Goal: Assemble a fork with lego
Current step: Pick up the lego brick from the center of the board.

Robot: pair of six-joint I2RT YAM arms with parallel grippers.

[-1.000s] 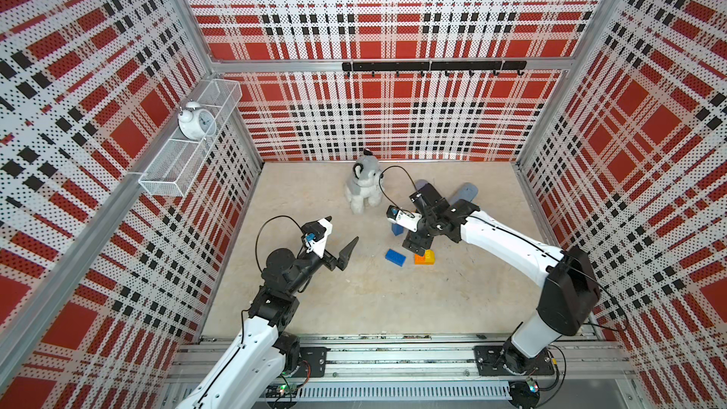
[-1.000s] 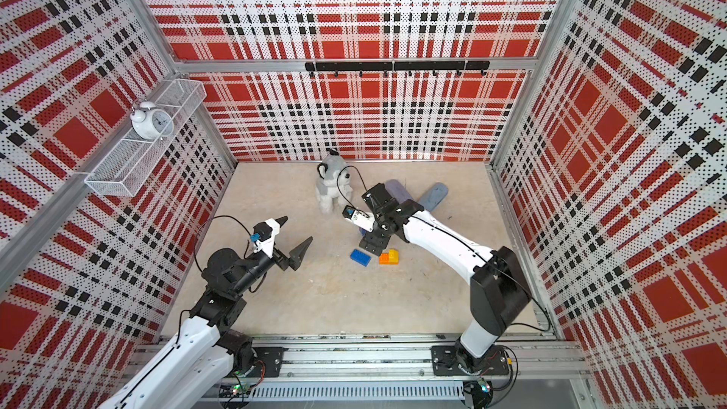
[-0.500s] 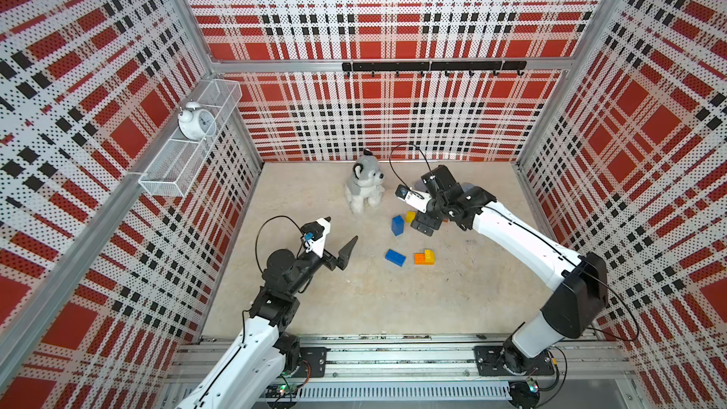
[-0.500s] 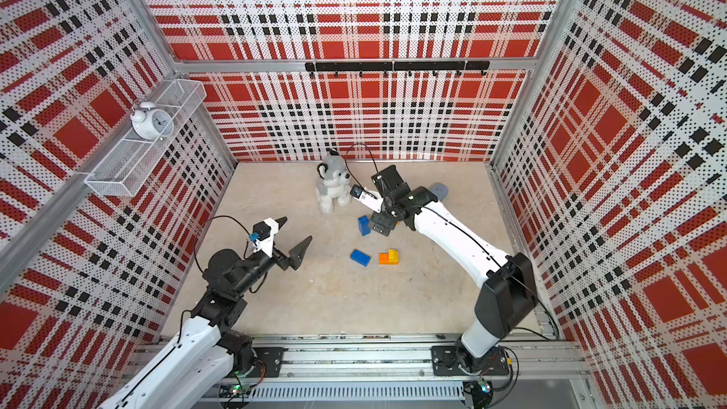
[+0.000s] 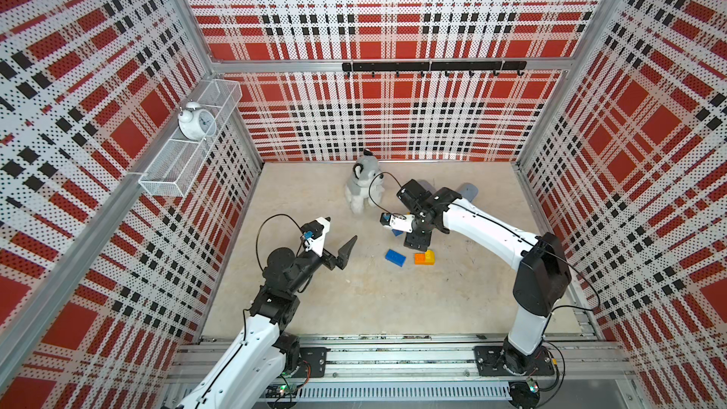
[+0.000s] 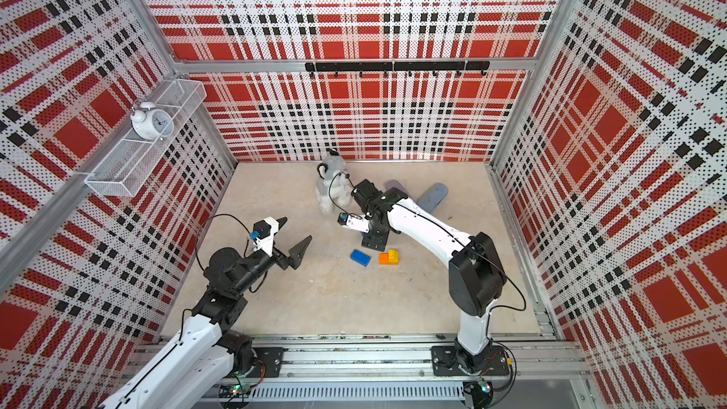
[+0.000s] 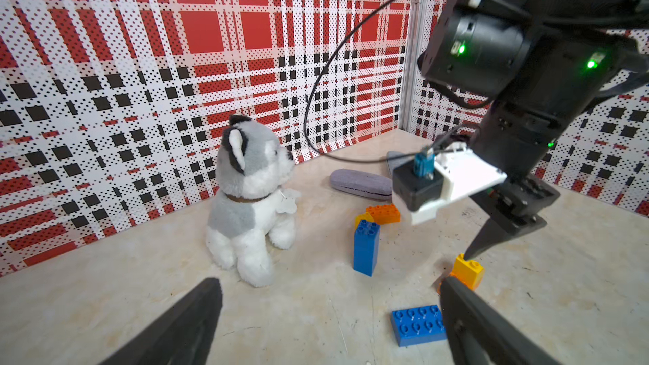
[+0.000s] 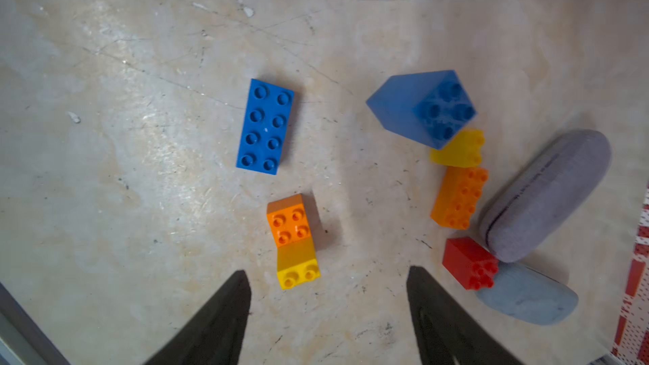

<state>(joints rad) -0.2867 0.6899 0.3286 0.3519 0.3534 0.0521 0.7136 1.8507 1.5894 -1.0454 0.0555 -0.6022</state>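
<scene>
Right tool (image 8: 328,270) flanks orange-yellow brick (image 8: 293,240); plush dog (image 7: 249,198), cases (image 8: 544,194) nearby.

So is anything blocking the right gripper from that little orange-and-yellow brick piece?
Nothing visible. The orange-and-yellow piece lies on bare table right before the open right gripper; the flat blue brick sits apart.

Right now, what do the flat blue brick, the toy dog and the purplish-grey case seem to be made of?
Flat blue brick: hard plastic, likely; smooth moulded studs, slight gloss. Toy dog: plush fabric; fuzzy grey and white pile. Purplish-grey case: seemingly cloth-covered; matt, woven-looking surface.
</scene>
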